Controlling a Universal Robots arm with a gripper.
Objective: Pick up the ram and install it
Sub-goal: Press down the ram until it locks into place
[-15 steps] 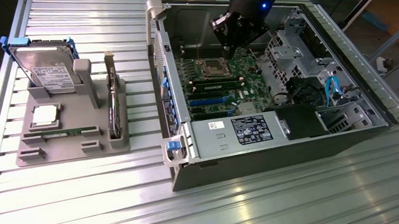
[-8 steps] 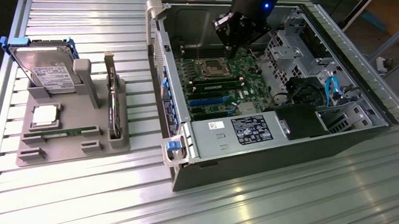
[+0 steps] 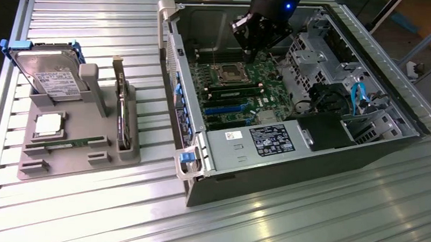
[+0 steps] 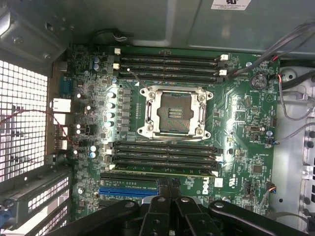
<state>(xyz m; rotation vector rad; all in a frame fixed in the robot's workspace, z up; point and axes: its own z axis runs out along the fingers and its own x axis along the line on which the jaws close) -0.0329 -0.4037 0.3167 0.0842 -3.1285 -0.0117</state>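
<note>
The gripper (image 3: 252,53) hangs inside the open computer case (image 3: 293,172), fingers pressed together well above the board, where a ram stick sits seated in a slot beside the empty processor socket (image 4: 174,111). Loose cables (image 3: 360,99) crowd the case's far bay; a hard drive (image 3: 52,77) and a card (image 3: 122,115) stand in the gray holder (image 3: 78,162) outside.

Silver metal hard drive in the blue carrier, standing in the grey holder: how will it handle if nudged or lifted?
The silver hard drive looks rigid and probably heavy for its size, being a metal-cased block. It stands tilted in the grey holder, so a sideways push may rock it. Its smooth faces may be slippery.
</note>
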